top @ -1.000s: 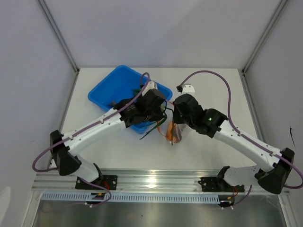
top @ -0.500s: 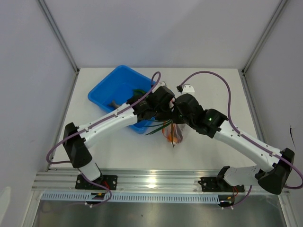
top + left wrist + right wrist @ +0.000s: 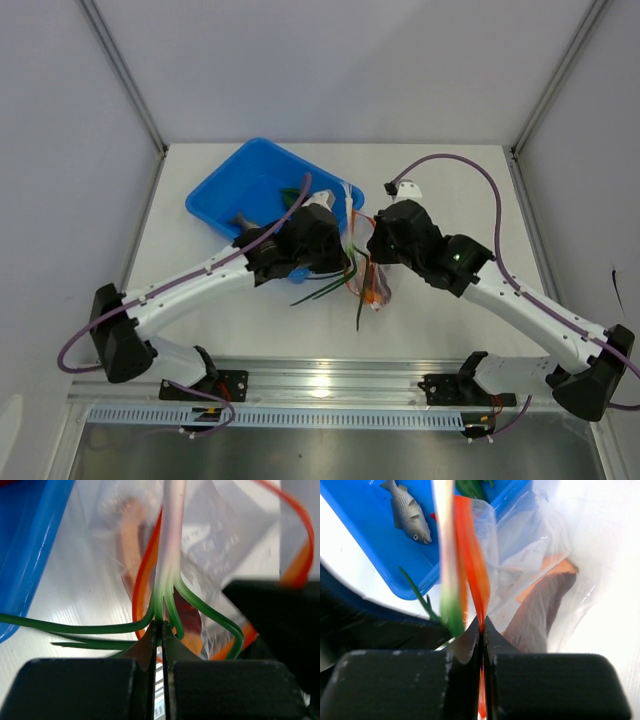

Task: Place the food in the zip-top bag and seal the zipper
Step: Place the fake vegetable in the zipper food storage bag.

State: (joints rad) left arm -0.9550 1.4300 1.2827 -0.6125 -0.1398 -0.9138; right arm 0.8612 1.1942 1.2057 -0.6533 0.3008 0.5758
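Seen from above, the two arms meet mid-frame over the zip-top bag. It hangs from the right gripper above the white table just right of the blue tray. The wrists hide the fingers in that view.

The left wrist view shows the left gripper pinched tight on the green onion, right where its white stem splits into green leaves. The stem points up the frame across the bag's mouth. I cannot tell whether its far end is inside the bag.

The right wrist view shows the right gripper closed on the zipper. The orange-red strip rises from between its fingers at centre frame, with the onion stem just to its left.

The bag is crinkly clear plastic with some faint print. In the left wrist view its mouth strip bows out in loops. Inside it, lower right of centre in the right wrist view, sits the purple-red and orange slice.

The tray fills the upper left of that same view. It holds a grey toy fish, with green pods at the top edge.
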